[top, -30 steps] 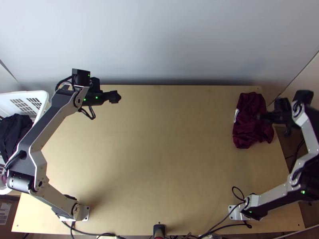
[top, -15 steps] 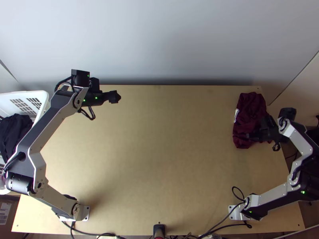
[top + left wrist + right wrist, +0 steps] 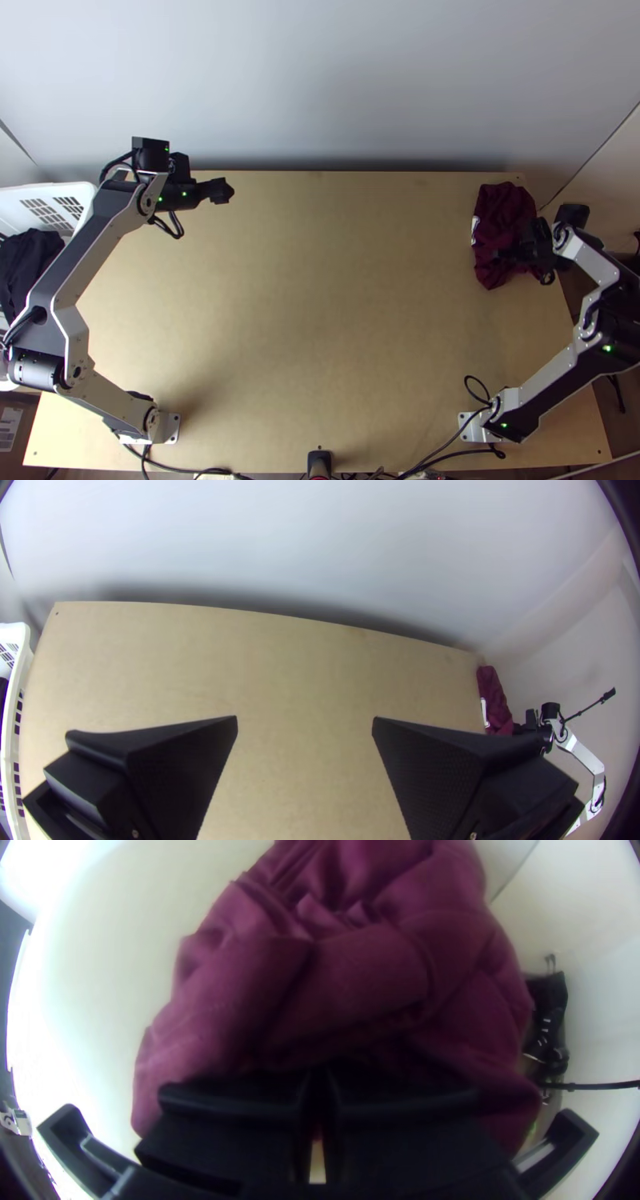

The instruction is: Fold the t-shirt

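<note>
Bunched maroon t-shirt lies at the table's far right, a white mark on its left side. Over its lower part is my right gripper. In the right wrist view the cloth is rumpled in thick folds, and the right gripper is shut and presses on it, the fingertips close together. High over the table's far left part is my left gripper, well away from the shirt. The left wrist view shows the left gripper open, with nothing between its fingers, and the t-shirt far off.
A white basket holding dark cloth stands beyond the table's left edge. Bare wooden table stretches between the arms. A wall rises behind the far edge, and cables run along the near edge.
The right gripper has come down onto the shirt, then moved slightly up the picture. The shirt's lower edge has shifted up and right with it. The left arm has moved slightly left.
</note>
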`<state>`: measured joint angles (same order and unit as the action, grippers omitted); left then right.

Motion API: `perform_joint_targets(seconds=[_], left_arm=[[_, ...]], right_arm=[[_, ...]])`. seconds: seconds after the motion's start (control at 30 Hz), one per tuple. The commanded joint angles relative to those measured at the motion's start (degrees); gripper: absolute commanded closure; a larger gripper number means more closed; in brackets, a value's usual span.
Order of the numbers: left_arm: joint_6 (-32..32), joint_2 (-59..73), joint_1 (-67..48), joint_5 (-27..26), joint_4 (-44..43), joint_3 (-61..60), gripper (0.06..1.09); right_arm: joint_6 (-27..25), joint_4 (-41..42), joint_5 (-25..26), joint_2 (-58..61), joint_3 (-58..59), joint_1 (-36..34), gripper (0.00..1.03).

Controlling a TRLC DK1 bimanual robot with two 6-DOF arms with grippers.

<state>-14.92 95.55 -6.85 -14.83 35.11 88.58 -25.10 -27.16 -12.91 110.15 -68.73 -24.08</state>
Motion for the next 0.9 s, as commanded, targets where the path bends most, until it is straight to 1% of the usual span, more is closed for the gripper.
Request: perform_joint_targets(seconds=[0.0,0.2,0.33,0.53,0.63,0.8,0.83,0.87], left_arm=[[0.4,-0.1,0.6,-0.1,0.0,-0.2,0.1],[0.5,-0.1,0.5,-0.4,0.0,0.1,0.1],[0.3,-0.2,0.3,-0.4,0.0,0.1,0.1],[0.4,-0.7,0.3,-0.4,0.2,0.0,0.1],[0.4,-0.7,0.5,-0.4,0.4,-0.1,0.1],[0.4,-1.3,0.3,-0.5,0.5,-0.8,0.1],[0.4,-1.6,0.3,-0.6,0.4,-0.9,0.1],[0.4,-1.8,0.3,-0.8,0.4,-0.9,0.1]], right_arm=[[2.1,0.8,0.7,6.2,-8.7,0.5,1.0],[5.6,0.3,1.0,11.2,-19.2,1.1,1.0],[7.1,-2.4,1.0,14.3,-25.7,1.8,1.0],[7.3,-4.0,1.0,14.9,-27.2,1.3,1.0],[4.7,-11.0,1.0,13.5,-26.1,1.2,1.0],[0.4,-12.0,0.8,5.8,-17.5,0.5,1.0],[-0.3,-12.1,0.3,4.1,-16.1,0.1,0.99],[-0.9,-12.2,-0.5,2.2,-14.5,-0.3,0.92]])
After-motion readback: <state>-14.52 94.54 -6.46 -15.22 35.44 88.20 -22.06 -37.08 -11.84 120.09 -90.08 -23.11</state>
